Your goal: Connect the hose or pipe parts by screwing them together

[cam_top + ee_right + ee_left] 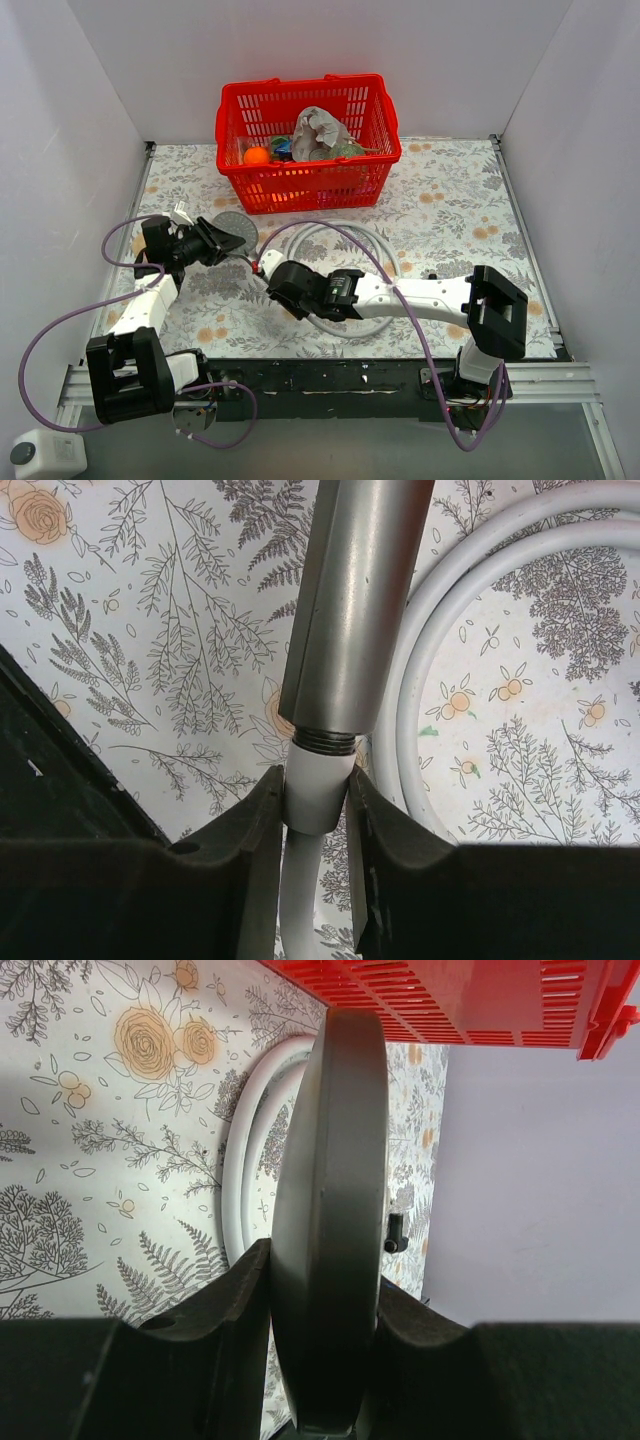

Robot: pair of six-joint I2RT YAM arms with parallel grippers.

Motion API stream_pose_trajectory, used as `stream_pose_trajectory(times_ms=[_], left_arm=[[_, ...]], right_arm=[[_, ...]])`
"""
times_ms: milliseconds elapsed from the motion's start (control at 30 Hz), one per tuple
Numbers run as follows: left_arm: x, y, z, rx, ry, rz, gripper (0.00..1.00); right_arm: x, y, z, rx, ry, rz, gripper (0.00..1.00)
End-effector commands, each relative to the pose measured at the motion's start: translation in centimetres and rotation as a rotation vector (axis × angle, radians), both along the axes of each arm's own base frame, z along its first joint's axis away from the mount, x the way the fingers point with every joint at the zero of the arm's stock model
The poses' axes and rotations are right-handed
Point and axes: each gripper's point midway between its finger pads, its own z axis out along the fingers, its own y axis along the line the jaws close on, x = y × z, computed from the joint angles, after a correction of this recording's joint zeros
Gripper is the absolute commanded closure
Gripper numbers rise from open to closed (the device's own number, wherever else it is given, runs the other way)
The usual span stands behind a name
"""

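Over on the left, a thin purple cable loops off the left arm near the table's edge. The left gripper is pressed together on the shower head, its two dark fingers clamping the round disc by its flat faces. The left wrist view therefore sees the disc edge-on and upright, above the floral table. From the disc the handle runs rightward and toward the near edge. In the right wrist view it is a smooth grey metal shaft ending in a short dark threaded end that is bare. Directly against that thread sits the light-grey end nut of the hose, in line with the handle. The right gripper pinches this nut, with one finger touching each side of it and the hose trailing back between them. Whether the nut has caught the thread cannot be told. Behind this joint, at the far edge of the table, stands a red basket holding mixed items, close to the left gripper. Further right the rest of the hose lies on the table in a wide double loop, passing just beside the handle and curving under the right arm.
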Motion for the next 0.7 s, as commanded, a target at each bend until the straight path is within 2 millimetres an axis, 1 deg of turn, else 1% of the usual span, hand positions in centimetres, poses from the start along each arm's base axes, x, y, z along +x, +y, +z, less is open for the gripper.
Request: stream_pose_trajectory(times_ms=[0,100,167,200,233,267,300,333,367,400,433,467,500,533,567,600,633,667], left_arm=[[-0.1,-0.5,2.5,-0.015,-0.084,-0.032,1.0],[-0.1,-0.5,2.5,-0.021,-0.083,-0.038,1.0],[-0.2,-0.7,2.5,-0.028,-0.078,-0.041,1.0],[-0.3,-0.7,2.5,-0.033,-0.078,-0.046,1.0],[-0.4,-0.8,2.6,-0.037,-0.077,-0.051,1.0],[-0.2,-0.8,3.0,-0.038,-0.099,-0.055,1.0],[-0.3,-0.9,2.9,-0.044,-0.095,-0.063,1.0],[-0.3,-1.0,3.0,-0.046,-0.097,-0.068,1.0],[-0.3,-1.0,3.0,-0.046,-0.097,-0.07,1.0],[-0.3,-1.0,3.1,-0.05,-0.098,-0.073,1.0],[-0.4,-1.1,3.1,-0.054,-0.099,-0.08,1.0],[-0.4,-1.2,3.2,-0.056,-0.099,-0.082,1.0],[-0.4,-1.2,3.2,-0.062,-0.096,-0.083,1.0],[-0.4,-1.3,3.4,-0.065,-0.104,-0.089,1.0],[-0.5,-1.3,3.2,-0.069,-0.096,-0.089,1.0],[-0.6,-1.4,3.2,-0.072,-0.098,-0.091,1.0],[-0.6,-1.4,3.3,-0.073,-0.103,-0.093,1.0],[-0.6,-1.4,3.3,-0.076,-0.104,-0.097,1.0]], right_arm=[[0.5,2.1,3.1,0.132,-0.04,0.009,0.9],[0.5,2.8,3.6,0.183,-0.03,0.016,0.99],[0.3,3.6,4.0,0.228,-0.003,0.032,0.99],[0.6,3.7,4.3,0.25,0.007,0.026,0.99],[0.2,4.0,4.7,0.282,0.041,0.053,0.99],[0.4,4.8,5.8,0.356,0.061,0.051,0.99],[1.2,4.7,6.8,0.407,0.074,0.043,0.99],[0.4,4.4,6.1,0.423,0.136,0.079,0.99],[0.9,5.2,7.9,0.526,0.148,0.077,0.99],[1.6,4.7,8.7,0.577,0.168,0.081,0.99],[0.9,4.6,8.4,0.608,0.22,0.12,0.99],[1.9,4.0,8.6,0.635,0.233,0.11,0.99],[1.5,4.3,10.0,0.709,0.264,0.152,0.99],[1.2,3.8,9.3,0.72,0.295,0.164,0.99],[2.1,3.2,9.4,0.747,0.309,0.159,0.99],[1.4,3.5,10.8,0.826,0.357,0.221,0.99],[1.2,2.9,9.8,0.837,0.398,0.223,0.99],[1.8,2.5,10.1,0.876,0.412,0.22,0.99]])
